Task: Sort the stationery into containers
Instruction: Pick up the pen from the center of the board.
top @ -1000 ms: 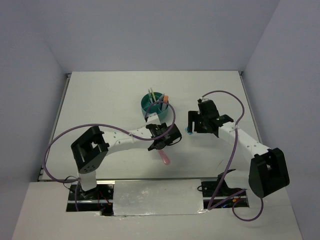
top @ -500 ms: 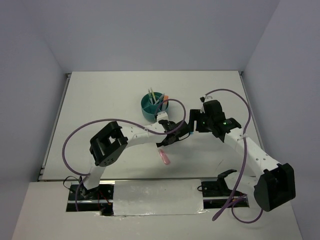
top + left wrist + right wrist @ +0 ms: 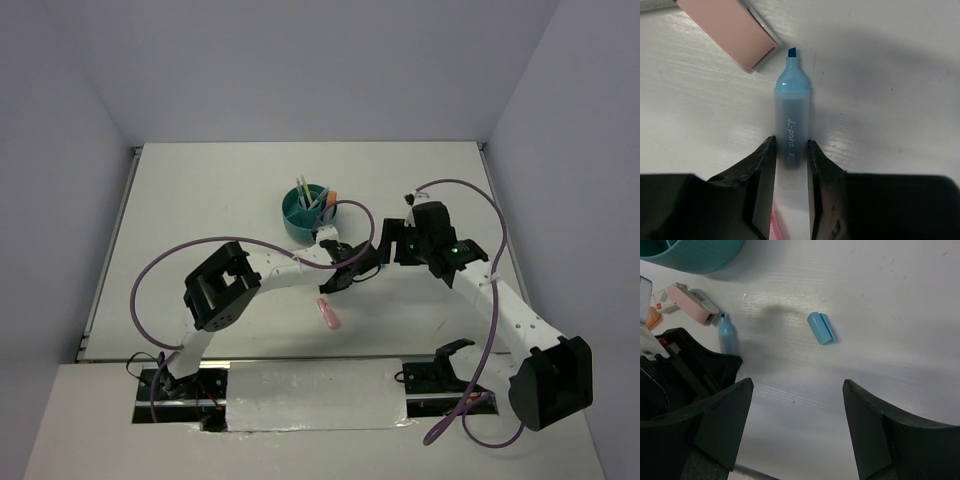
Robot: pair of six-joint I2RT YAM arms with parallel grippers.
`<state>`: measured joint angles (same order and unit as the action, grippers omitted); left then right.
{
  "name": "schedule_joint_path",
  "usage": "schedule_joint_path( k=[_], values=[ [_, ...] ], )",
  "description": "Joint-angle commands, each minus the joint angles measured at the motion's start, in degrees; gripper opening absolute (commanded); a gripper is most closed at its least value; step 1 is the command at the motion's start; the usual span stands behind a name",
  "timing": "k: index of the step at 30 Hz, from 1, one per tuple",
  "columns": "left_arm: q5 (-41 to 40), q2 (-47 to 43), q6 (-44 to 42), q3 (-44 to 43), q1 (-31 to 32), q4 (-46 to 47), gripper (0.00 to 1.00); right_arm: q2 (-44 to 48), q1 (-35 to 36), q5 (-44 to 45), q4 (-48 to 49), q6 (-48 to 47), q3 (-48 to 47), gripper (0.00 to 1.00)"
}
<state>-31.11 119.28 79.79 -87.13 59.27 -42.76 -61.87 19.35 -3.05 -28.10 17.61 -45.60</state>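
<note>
Blue and uncapped, the highlighter lies on the table, clamped between the fingers of the left gripper with its tip pointing away from them, while a blue cap rests just ahead of the right gripper, spread wide.

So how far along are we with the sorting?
Done: a few pens stand in the teal organizer. In hand: the left gripper is closed on the uncapped blue highlighter, which lies on the table. The right gripper hangs open over a loose blue cap. Left: a pink marker near the arms and a pink piece by the organizer.
</note>
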Motion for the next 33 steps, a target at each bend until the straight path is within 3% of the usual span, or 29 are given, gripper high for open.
schedule_joint_path(
  k=[1, 5, 10, 13, 16, 20, 26, 33],
  values=[
    [4.8, 1.3, -3.4, 0.0, -0.1, 4.3, 0.06, 2.4, -2.6, -2.2, 1.7, 1.0, 1.0, 0.80],
    [4.0, -4.3, -8.1, 0.9, 0.6, 10.4, 0.00, 3.1, -8.1, -5.2, 4.1, 1.8, 3.9, 0.80],
    [0.0, -19.0, -26.1, 4.6, 2.8, 23.3, 0.00, -2.8, -8.8, -9.9, 7.2, -0.1, 3.1, 0.77],
    [-3.0, -27.9, -35.4, 9.2, 5.0, 26.9, 0.00, -11.7, -7.4, -8.7, 6.9, -2.4, -0.3, 0.77],
    [1.4, -35.9, -42.1, 12.1, 5.0, 24.8, 0.00, -16.4, -4.6, -5.1, 4.9, -4.2, -4.4, 0.75],
    [9.6, -50.3, -49.1, 22.6, 5.4, 24.0, 0.00, -24.6, -2.2, -1.0, 2.5, -6.6, -8.4, 0.68],
    [15.9, -65.3, -50.2, 29.6, 6.2, 17.1, 0.00, -31.5, -0.8, -0.4, 0.7, -9.4, -13.6, 0.60],
    [15.3, -73.3, -49.9, 33.3, 6.3, 14.7, 0.00, -35.4, 0.3, -0.5, -1.3, -9.7, -14.9, 0.57]
  ],
)
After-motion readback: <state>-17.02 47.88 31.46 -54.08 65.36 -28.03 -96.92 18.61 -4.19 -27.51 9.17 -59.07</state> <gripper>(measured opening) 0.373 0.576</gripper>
